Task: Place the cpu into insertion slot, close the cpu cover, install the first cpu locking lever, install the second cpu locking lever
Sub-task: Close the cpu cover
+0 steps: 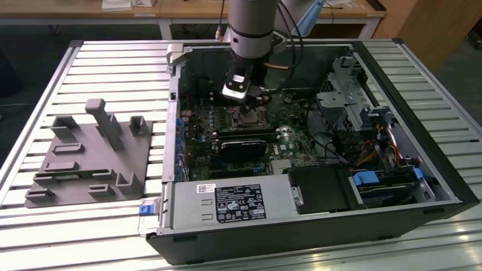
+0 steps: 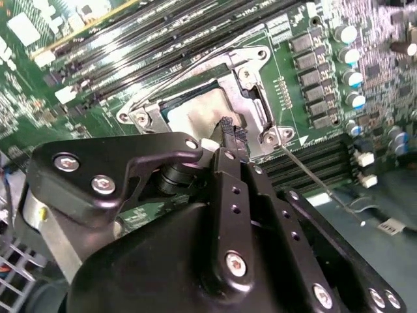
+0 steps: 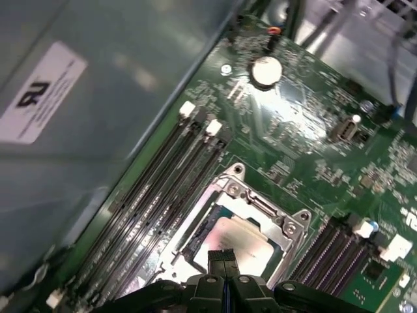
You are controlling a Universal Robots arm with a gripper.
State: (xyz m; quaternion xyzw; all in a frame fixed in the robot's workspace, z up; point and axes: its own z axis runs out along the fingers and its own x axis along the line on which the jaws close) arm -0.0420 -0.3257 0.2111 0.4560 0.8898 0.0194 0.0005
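Over on the exterior view's left, the grey moulded plastic fixture sits idle on the slatted metal table, well apart from the work. Moving across, the arm reaches down into the open black computer case, and the hand hangs low over the socket on the green motherboard.

From the first wrist view, the hand's two black fingertips are pressed together with nothing between them, right above the near edge of the dull silver square cpu. The cpu lies in its slot, and the thin silver frame cover looks folded down around it. I can't tell whether the tips touch the metal.

The second wrist view shows a thin wire locking lever sticking out loose over the black memory slots, so I'd say the cover isn't clamped.

My worry is that a narrow tip could skid off so springy a wire and hit the board. A push on an unlatched cover might also shift the chip. Further right, the bundled cables seem safely clear.
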